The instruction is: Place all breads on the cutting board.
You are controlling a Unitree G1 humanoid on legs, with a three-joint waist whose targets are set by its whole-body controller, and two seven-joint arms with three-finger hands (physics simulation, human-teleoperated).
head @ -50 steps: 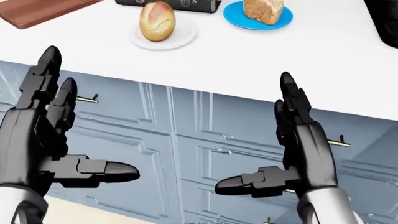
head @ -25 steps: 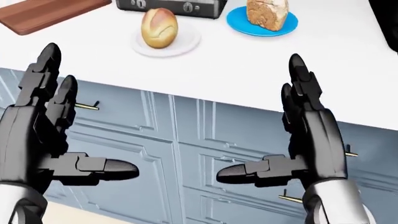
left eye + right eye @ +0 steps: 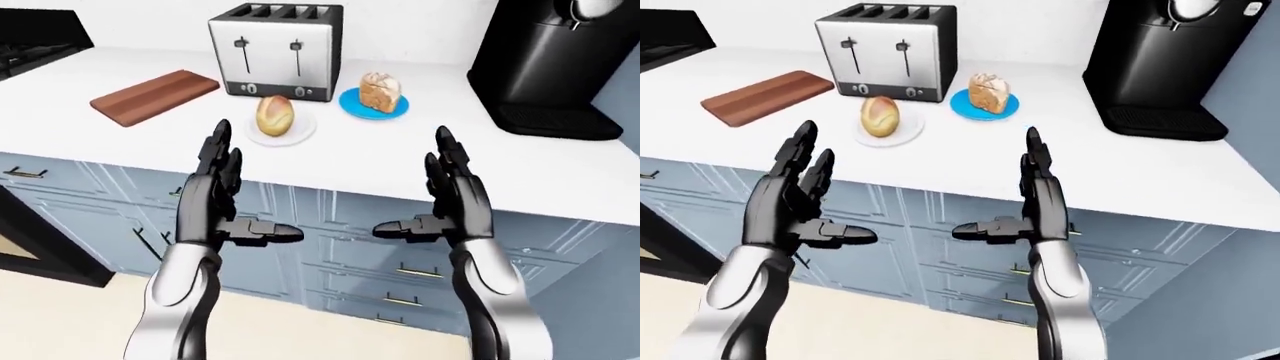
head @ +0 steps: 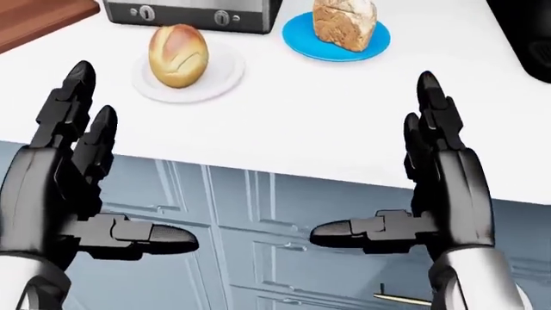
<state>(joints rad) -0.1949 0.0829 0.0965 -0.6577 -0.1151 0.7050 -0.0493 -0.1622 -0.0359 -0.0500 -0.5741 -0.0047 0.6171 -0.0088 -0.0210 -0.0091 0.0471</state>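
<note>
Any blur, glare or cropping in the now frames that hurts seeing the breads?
Head view: sharp, flat light, no glare; the round roll on its white plate is whole, the loaf is cut by the top edge, and the cutting board shows only a corner. Left-eye view: all sharp, board entire, soft shadows only. Both the left robot hand and right robot hand are crisp.

A white counter (image 3: 560,169) runs across the room above blue-grey cabinet doors (image 3: 330,247) with brass handles (image 3: 420,271). The floor (image 3: 60,315) is pale beige, the wall (image 3: 420,22) white.
</note>
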